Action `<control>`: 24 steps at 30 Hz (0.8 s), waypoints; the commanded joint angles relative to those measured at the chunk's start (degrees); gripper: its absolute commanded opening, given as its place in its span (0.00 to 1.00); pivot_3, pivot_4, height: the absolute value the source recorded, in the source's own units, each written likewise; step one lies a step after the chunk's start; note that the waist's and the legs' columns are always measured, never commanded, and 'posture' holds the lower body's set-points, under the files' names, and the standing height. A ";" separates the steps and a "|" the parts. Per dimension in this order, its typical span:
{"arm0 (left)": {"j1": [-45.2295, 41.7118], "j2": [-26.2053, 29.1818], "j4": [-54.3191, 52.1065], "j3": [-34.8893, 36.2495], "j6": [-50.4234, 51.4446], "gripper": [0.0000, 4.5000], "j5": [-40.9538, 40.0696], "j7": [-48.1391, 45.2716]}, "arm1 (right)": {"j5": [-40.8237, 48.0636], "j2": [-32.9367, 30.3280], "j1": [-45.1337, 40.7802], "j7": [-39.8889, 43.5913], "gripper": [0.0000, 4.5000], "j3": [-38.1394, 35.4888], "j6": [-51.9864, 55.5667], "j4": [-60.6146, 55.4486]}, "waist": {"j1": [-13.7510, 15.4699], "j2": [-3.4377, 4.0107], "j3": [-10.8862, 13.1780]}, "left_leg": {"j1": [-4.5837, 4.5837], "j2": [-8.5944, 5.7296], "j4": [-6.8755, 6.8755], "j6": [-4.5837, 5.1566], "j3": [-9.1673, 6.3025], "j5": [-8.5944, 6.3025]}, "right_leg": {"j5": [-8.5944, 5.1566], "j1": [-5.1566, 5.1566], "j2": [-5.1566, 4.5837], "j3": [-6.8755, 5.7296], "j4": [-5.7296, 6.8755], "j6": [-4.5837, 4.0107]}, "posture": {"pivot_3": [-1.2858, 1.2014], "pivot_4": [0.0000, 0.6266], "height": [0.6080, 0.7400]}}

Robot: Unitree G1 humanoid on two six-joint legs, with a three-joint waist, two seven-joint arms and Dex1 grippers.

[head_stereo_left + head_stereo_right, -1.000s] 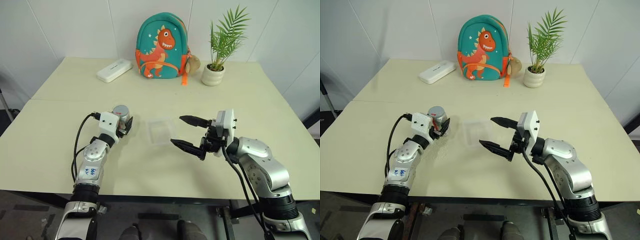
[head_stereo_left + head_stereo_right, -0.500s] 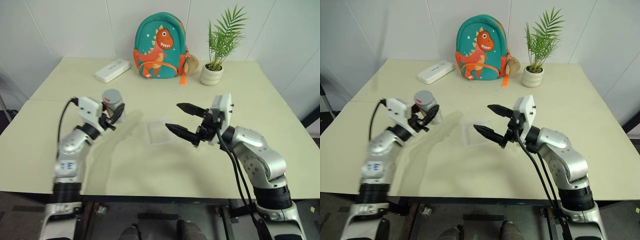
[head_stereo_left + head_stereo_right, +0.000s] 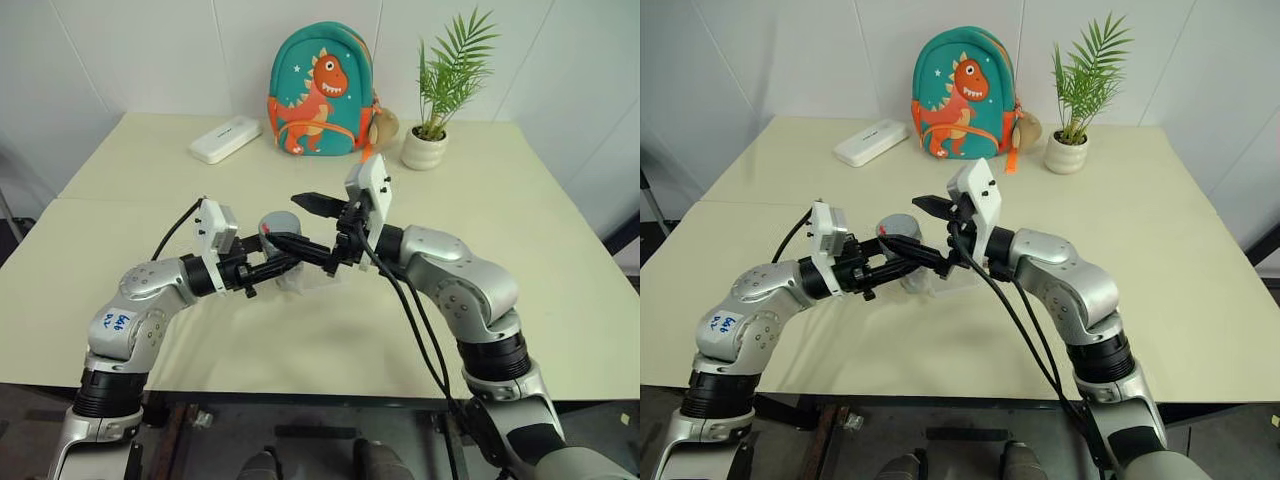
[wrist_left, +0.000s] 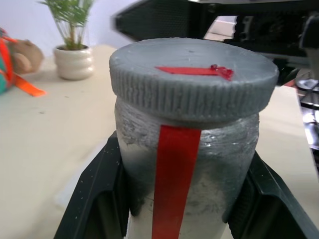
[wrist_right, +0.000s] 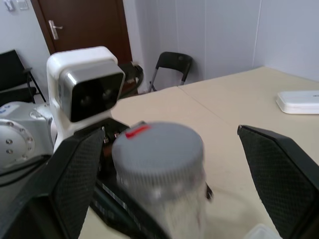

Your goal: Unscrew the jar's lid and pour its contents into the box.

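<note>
Cream table (image 3: 520,230): jar (image 4: 187,164) clamped by left gripper (image 3: 275,265), lid (image 4: 193,74) on.
Right gripper (image 3: 308,222) is spread wide around the lid; unscrewing and pouring into the box (image 3: 318,281) remain.

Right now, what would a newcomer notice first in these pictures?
First, the two arms meeting above the table's middle: the left gripper is shut on the jar, lid still on, and the open right gripper straddles that lid. Behind, a dinosaur backpack stands beside a potted plant.

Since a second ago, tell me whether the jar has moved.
Yes. The jar, held in the left gripper, has been lifted off the table and carried rightward, now over the box.
</note>
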 commanded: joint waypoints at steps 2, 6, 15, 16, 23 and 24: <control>-0.82 0.35 -2.30 1.08 -0.03 0.44 -0.67 -0.26 | -1.07 0.13 -1.70 1.19 1.00 0.57 -1.34 -0.39 | 0.06 0.00 0.00 | 0.00 0.10 0.00 -0.03 -0.01 -0.02 | -0.02 0.00 0.10 0.00 0.01 -0.05 | 0.52 0.24 1.00; -0.93 0.36 -2.25 1.12 0.03 0.44 -0.60 -0.27 | -2.44 0.04 -1.43 1.61 1.00 1.51 -1.59 -0.04 | 0.07 0.00 0.00 | 0.00 0.35 0.01 -0.15 -0.01 -0.09 | -0.05 -0.03 0.37 0.01 0.02 -0.17 | 0.52 0.24 1.00; -1.02 0.30 -1.57 0.26 -0.95 0.44 0.65 -0.77 | -4.30 0.52 -1.74 2.30 0.96 1.82 -2.71 1.20 | 0.11 0.00 0.00 | 0.00 0.40 0.01 -0.18 0.00 -0.12 | -0.08 -0.07 0.41 0.01 0.05 -0.23 | 0.52 0.24 1.00; -0.93 0.38 -1.48 0.25 -1.07 0.44 0.77 -0.88 | -4.38 0.51 -1.81 2.36 0.91 1.65 -2.88 1.36 | 0.09 0.00 0.00 | 0.00 0.40 0.01 -0.18 0.00 -0.12 | -0.08 -0.07 0.41 0.01 0.05 -0.23 | 0.52 0.24 1.00; -0.50 0.97 -0.46 0.02 -2.17 0.44 1.90 -2.18 | -3.60 0.58 -1.88 2.97 0.57 0.49 -2.09 0.94 | 0.09 0.00 0.00 | -0.01 0.41 0.00 -0.19 0.01 -0.12 | -0.09 -0.09 0.42 0.01 0.04 -0.24 | 0.52 0.24 1.00; -0.50 1.18 -0.04 -0.15 -2.50 0.44 2.23 -2.63 | -3.35 0.52 -1.93 3.11 0.57 0.36 -1.83 0.85 | 0.09 0.00 0.00 | -0.01 0.41 0.01 -0.19 0.01 -0.12 | -0.09 -0.09 0.42 0.01 0.05 -0.24 | 0.52 0.24 1.00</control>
